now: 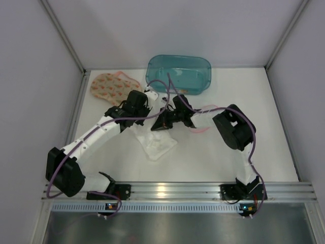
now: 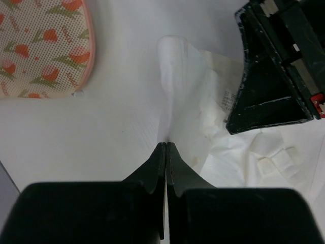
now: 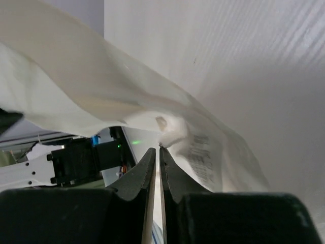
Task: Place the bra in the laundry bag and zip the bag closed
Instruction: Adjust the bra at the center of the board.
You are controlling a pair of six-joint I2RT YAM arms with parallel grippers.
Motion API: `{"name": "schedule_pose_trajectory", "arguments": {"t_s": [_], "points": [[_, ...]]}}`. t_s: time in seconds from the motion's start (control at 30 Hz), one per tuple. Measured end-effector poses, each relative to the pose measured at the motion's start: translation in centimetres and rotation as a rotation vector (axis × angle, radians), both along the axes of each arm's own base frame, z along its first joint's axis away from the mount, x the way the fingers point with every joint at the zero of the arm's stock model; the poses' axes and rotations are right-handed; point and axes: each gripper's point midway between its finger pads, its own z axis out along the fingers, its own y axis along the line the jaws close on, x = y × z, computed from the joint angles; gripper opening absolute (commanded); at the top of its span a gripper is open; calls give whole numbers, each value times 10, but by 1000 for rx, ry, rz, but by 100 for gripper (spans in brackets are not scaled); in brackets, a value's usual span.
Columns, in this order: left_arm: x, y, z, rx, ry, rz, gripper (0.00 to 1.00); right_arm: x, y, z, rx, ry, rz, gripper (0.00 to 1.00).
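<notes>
White table (image 1: 203,157) (grey walls (image 1: 30,76) around) holds laundry bag (image 1: 109,87), tub (image 1: 205,76), bra (image 1: 160,145).

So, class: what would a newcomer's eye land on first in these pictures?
Probably the left gripper and right gripper meeting mid-table, each pinched shut on the white cloth. Next, the tulip-print piece at the far left and the teal tub at the far edge.

From above, the upper part of the white cloth (image 1: 158,145) is hidden under the left gripper (image 2: 166,147) and right gripper (image 3: 160,148). In the left wrist view, 2 edges cut off the flowered pouch (image 2: 40,46), and the right edge cuts the right gripper. The cloth's printed label (image 3: 200,157) is too blurred to read.
</notes>
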Motion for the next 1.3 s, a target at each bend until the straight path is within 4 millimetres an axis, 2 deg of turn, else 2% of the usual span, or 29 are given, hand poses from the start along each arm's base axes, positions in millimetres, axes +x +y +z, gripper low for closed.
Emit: {"name": "schedule_pose_trajectory", "arguments": {"t_s": [0.17,0.37,0.57,0.7,0.83,0.93,1.17,1.3], "points": [[-15,-22,-5,6,9,-62,0,9,3,13,-3,-45,-4,7],[-30,-35,-13,35,15,-103,0,4,-3,1,-61,-31,7,6],[-25,-25,-12,88,-17,-57,0,-1,-18,-9,-125,-24,35,6],[-19,-15,-12,116,-26,-24,0,-12,-30,2,-126,-24,44,6],[-13,-12,-7,124,-41,-22,0,-15,-31,9,-113,-34,57,4],[-9,-14,1,119,-60,-30,0,-16,-29,-1,-125,-15,64,0],[-9,-24,9,93,-64,-77,0,-18,-26,-45,-186,60,72,0],[-19,-39,5,60,-43,-138,0,-16,-24,-44,-179,68,63,0]]}}
